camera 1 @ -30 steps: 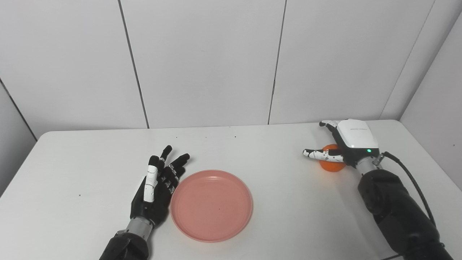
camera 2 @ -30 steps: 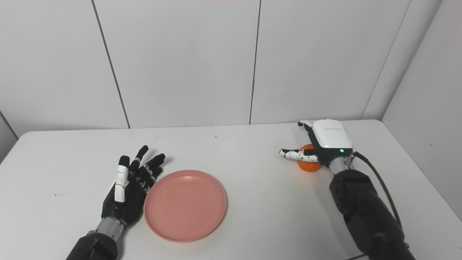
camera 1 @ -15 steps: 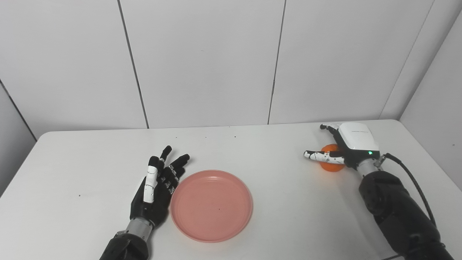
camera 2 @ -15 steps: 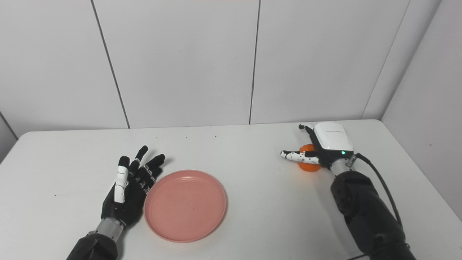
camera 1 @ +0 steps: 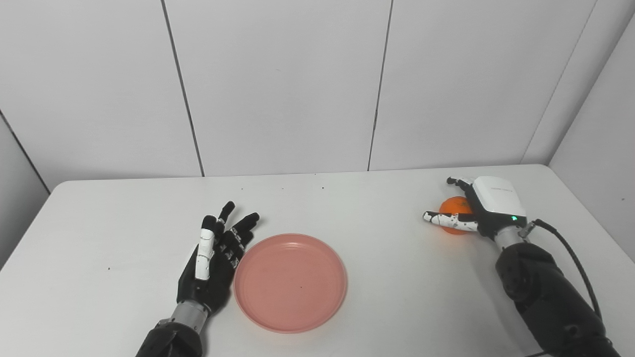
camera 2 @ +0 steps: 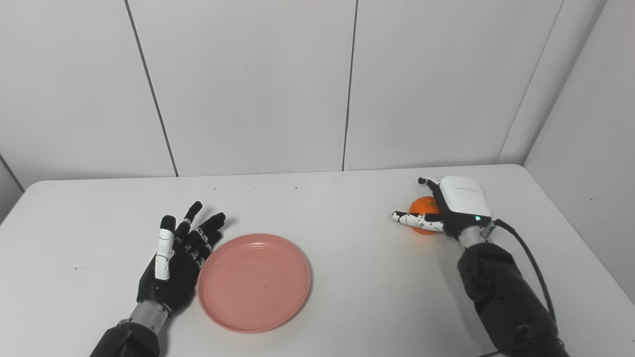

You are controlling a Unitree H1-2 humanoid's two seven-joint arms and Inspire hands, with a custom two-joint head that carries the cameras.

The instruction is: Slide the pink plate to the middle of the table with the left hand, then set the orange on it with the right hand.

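The pink plate (camera 1: 290, 281) lies flat on the white table, a little left of centre and near the front. My left hand (camera 1: 213, 265) is open, palm turned toward the plate, and rests against the plate's left rim. The orange (camera 1: 452, 206) sits on the table at the right. My right hand (camera 1: 488, 206) is open and cupped around it from the right. The thumb stretches along its near side and the fingers reach over its far side. The hand hides part of the orange. Both hands also show in the right eye view, left (camera 2: 173, 263) and right (camera 2: 456, 203).
The white table (camera 1: 387, 208) meets grey wall panels at the back and a side wall on the right. A black cable (camera 1: 570, 248) loops from my right wrist along the forearm.
My right hand has shifted a little right and toward me, so more of the orange shows. The left hand and the plate have stayed put.
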